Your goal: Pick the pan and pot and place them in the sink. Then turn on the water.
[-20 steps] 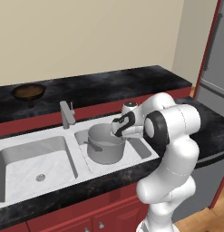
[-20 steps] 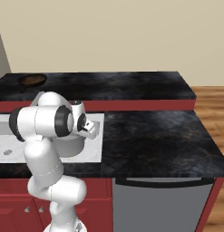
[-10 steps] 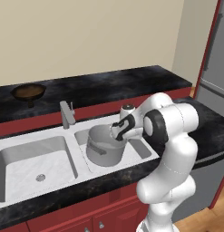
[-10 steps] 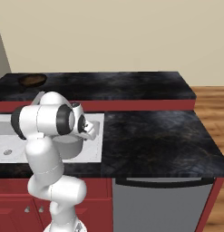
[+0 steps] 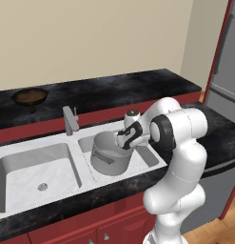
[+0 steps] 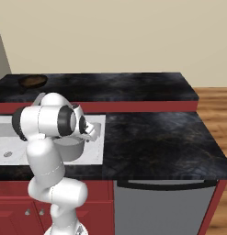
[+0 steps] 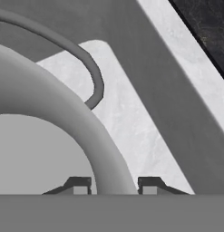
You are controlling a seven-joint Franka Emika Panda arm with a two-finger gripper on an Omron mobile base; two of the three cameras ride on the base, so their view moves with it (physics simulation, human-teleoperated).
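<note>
Between the claw's [image 7: 114, 186] two fingertips runs the pot's [image 5: 108, 153] thick grey rim, with a gap on either side, so the claw is released. Below it the tall grey pot with a loop handle stands in the sink's [image 5: 24, 175] right basin. Far left lies the brown pan [image 5: 30, 96].

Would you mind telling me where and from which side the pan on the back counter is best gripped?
I would take the pan by its short handle, which seems to point toward the counter's front edge, coming down from above with the fingers across it. The bowl looks too wide and low for the gripper; the handle is the one narrow part, though it shows small here.
</note>
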